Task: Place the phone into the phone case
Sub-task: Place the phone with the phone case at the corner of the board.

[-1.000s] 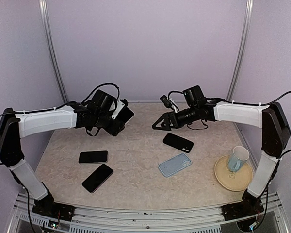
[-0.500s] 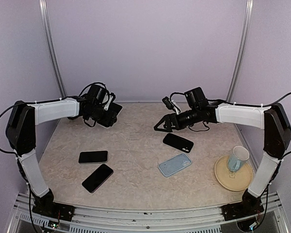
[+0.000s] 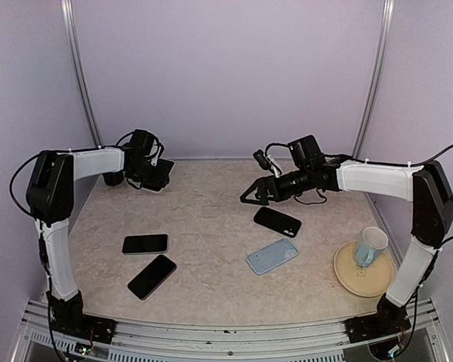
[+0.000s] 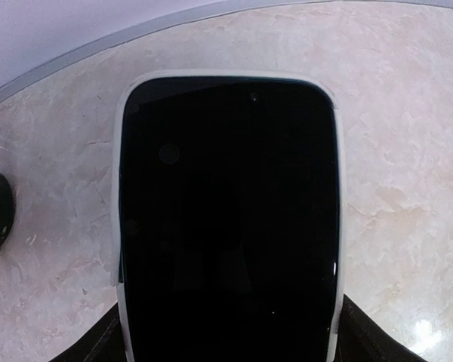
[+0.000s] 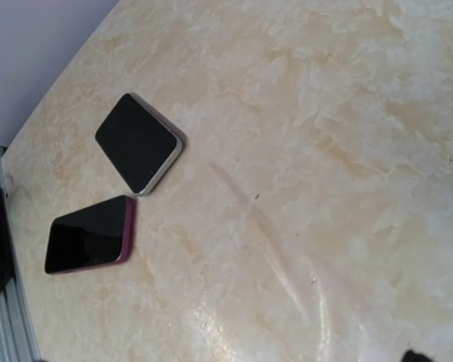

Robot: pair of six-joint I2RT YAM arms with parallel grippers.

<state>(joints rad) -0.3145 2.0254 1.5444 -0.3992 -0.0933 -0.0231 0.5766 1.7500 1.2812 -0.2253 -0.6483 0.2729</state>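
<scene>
Across the far half of the table [image 3: 211, 226] both arms reach out, the left folded into the far left corner, the right over the middle. By the near right corner a mug [image 3: 371, 246] stands on a plate [image 3: 347, 275]. Right of centre lies the blue phone case [image 3: 272, 256], with a black phone [image 3: 277, 221] case flat just beyond it, not touching. Towards the near left lie a silver-edged phone [image 3: 145, 243] and a maroon-edged phone [image 3: 152, 276]. The left gripper [image 3: 151, 177] grasps a white-rimmed phone [image 4: 228, 219] by its long edges. The right gripper [image 3: 251, 197] hangs spread wide and empty just beyond the black phone case. The white-rimmed phone looks stiff, thin and slick, so I pinch it across its long edges. The case probably flexes.
</scene>
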